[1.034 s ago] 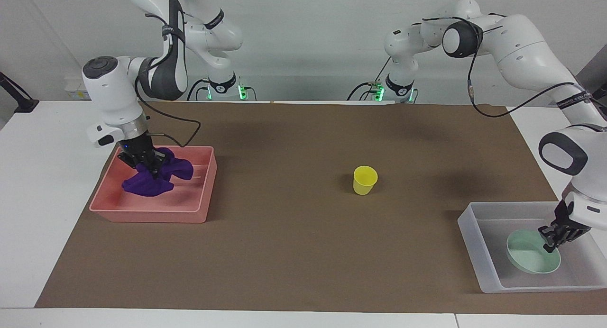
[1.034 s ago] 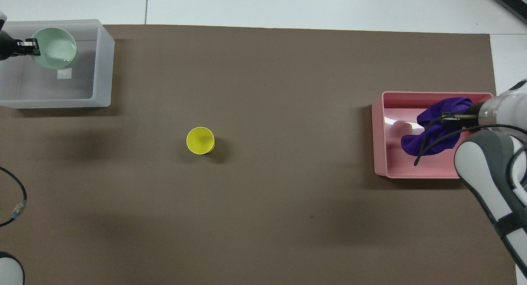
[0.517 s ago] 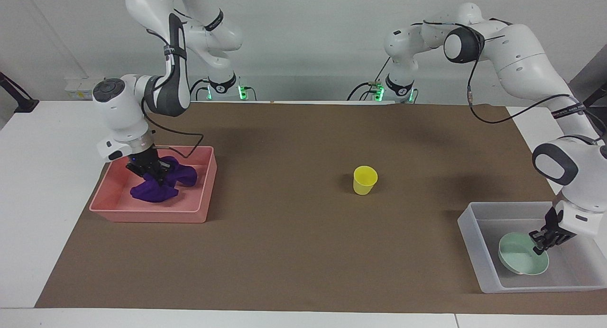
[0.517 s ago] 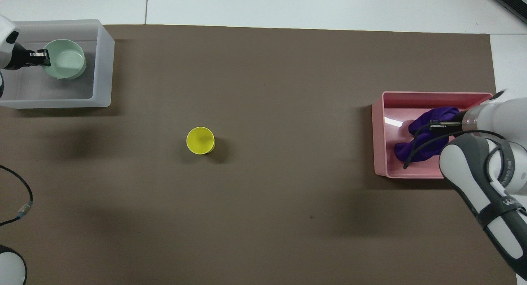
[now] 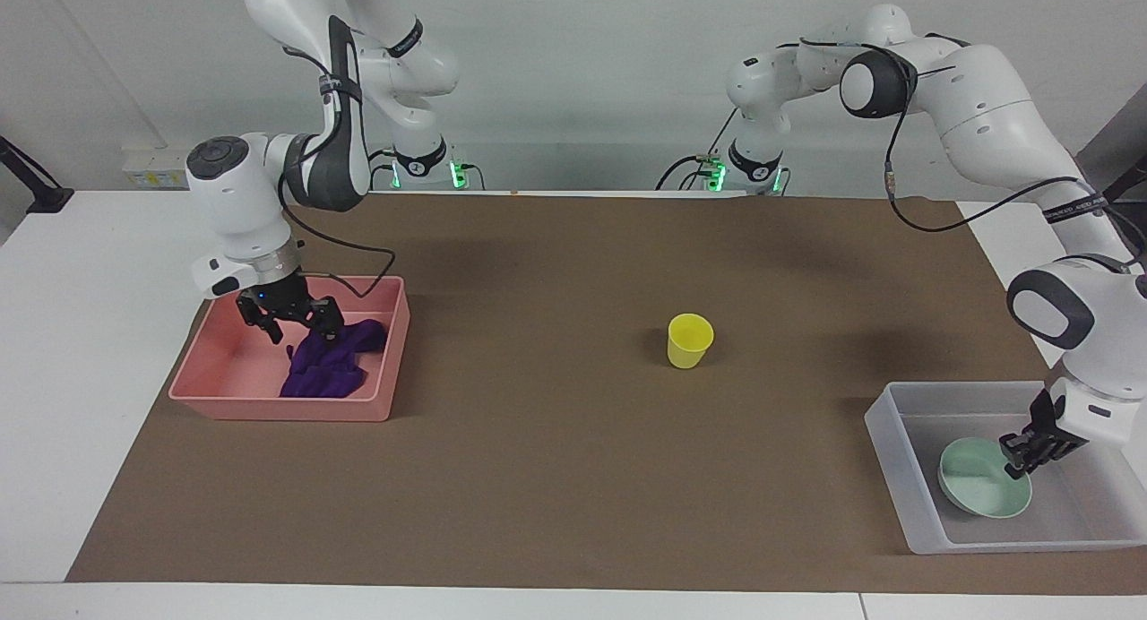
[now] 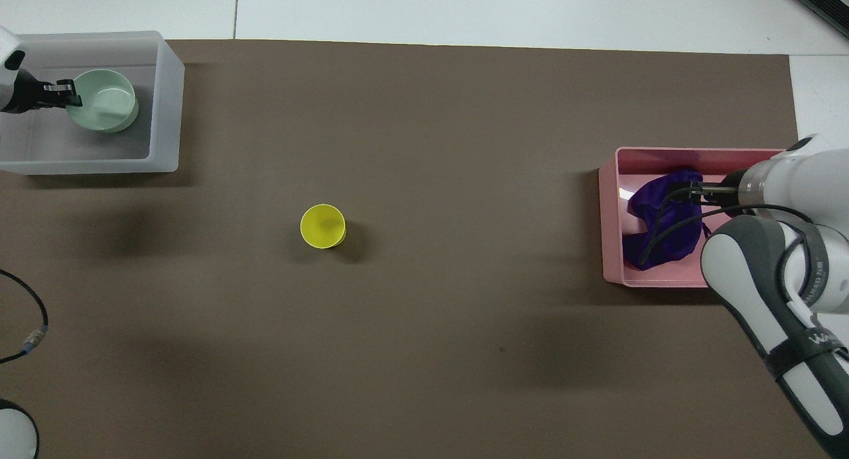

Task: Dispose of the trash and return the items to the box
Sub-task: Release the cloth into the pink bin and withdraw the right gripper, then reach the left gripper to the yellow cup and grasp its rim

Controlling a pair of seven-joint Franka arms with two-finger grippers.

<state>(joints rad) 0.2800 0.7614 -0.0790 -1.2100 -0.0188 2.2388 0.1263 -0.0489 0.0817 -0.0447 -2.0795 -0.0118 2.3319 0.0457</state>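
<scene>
The purple cloth (image 5: pixel 330 369) lies crumpled in the pink tray (image 5: pixel 224 383) at the right arm's end of the table; it also shows in the overhead view (image 6: pixel 663 228). My right gripper (image 5: pixel 300 326) hangs open just above the cloth, inside the tray. The mint-green bowl (image 5: pixel 978 492) sits in the translucent box (image 5: pixel 905 416) at the left arm's end. My left gripper (image 5: pixel 1019 452) is opening at the bowl's rim, low in the box. The yellow cup (image 5: pixel 689 340) stands upright on the mat between the two containers, apart from both grippers.
A brown mat (image 5: pixel 556 477) covers most of the white table. The right arm's cable loops over the pink tray (image 6: pixel 613 180). In the overhead view the box (image 6: pixel 166 101) is at the table's corner farthest from the robots.
My right gripper has opened and let go of the purple cloth, which dropped into the pink tray. My left gripper has lowered the bowl onto the box floor.
</scene>
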